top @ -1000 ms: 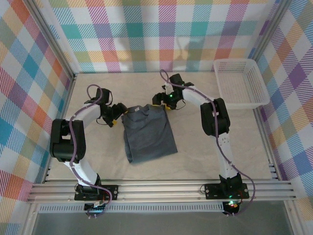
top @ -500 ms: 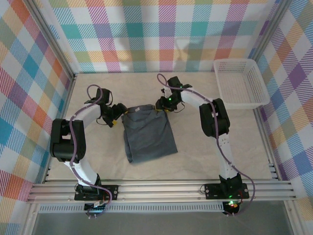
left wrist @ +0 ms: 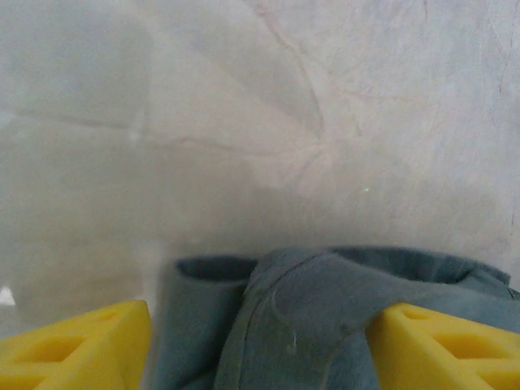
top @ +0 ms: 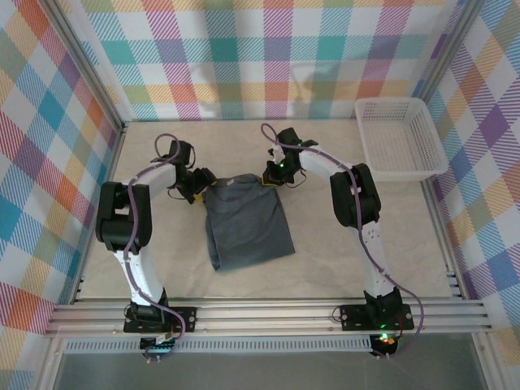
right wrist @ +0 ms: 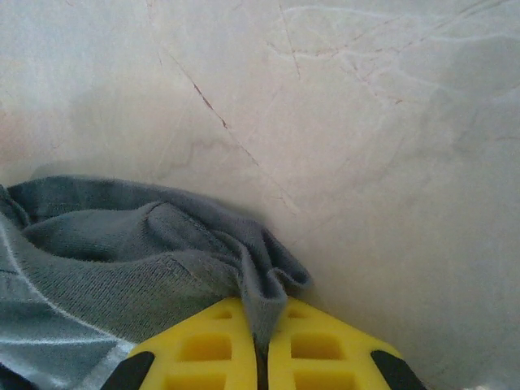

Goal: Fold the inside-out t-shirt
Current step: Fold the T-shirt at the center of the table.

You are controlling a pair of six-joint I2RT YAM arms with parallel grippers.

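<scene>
The inside-out t-shirt [top: 248, 223] lies as a slate blue-grey rectangle in the middle of the table. My left gripper [top: 199, 185] is at its far left corner. In the left wrist view the yellow fingers [left wrist: 73, 341] stand apart, open, with a bunched fold of the t-shirt [left wrist: 325, 301] between them. My right gripper [top: 270, 177] is at the far right corner. Its yellow jaws [right wrist: 262, 313] are shut on a pinched ridge of the t-shirt [right wrist: 122, 236], which stands up from the tabletop.
A white mesh basket [top: 402, 138] stands at the back right against the checked wall. The beige tabletop [top: 339, 251] lies bare to the right of and in front of the shirt. Checked walls close in the table on three sides.
The right gripper has shut on the shirt's far right corner. The left arm has swung toward the far left corner, and its jaws now straddle the cloth and have narrowed a little.
</scene>
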